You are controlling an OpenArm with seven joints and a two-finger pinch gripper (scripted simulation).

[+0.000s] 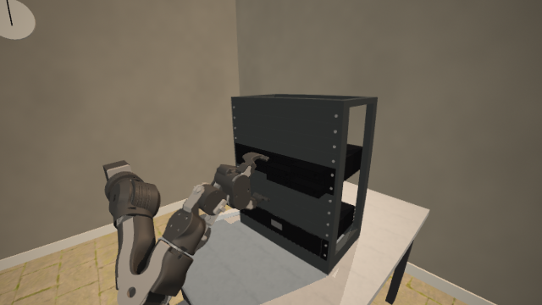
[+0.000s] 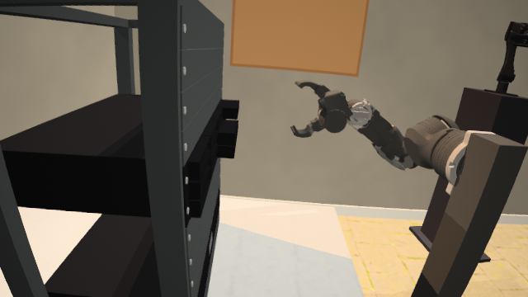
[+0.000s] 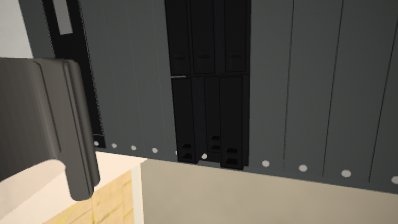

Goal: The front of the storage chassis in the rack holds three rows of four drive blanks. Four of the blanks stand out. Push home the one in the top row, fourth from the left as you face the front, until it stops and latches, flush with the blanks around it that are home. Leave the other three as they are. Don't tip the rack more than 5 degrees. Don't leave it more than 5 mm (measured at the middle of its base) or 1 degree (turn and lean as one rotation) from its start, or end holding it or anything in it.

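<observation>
The dark rack (image 1: 296, 123) (image 2: 161, 124) stands on the table. Its storage chassis (image 1: 292, 171) (image 3: 207, 60) is a black band across the front. The top-row fourth blank (image 1: 323, 172) is at the band's right end; it is too dark to tell how far it stands out. Blanks stand out near the right rail. My gripper (image 1: 258, 178) (image 2: 300, 108) is open and empty. It faces the right end of the chassis with a clear gap to the front. One finger (image 3: 70, 130) shows in the wrist view.
A second black unit (image 1: 288, 230) sits low in the rack. The rack stands on a white table (image 1: 389, 237) with a grey mat (image 1: 246, 263) in front. The robot's pedestal (image 2: 474, 198) is opposite the rack. Walls stand close behind.
</observation>
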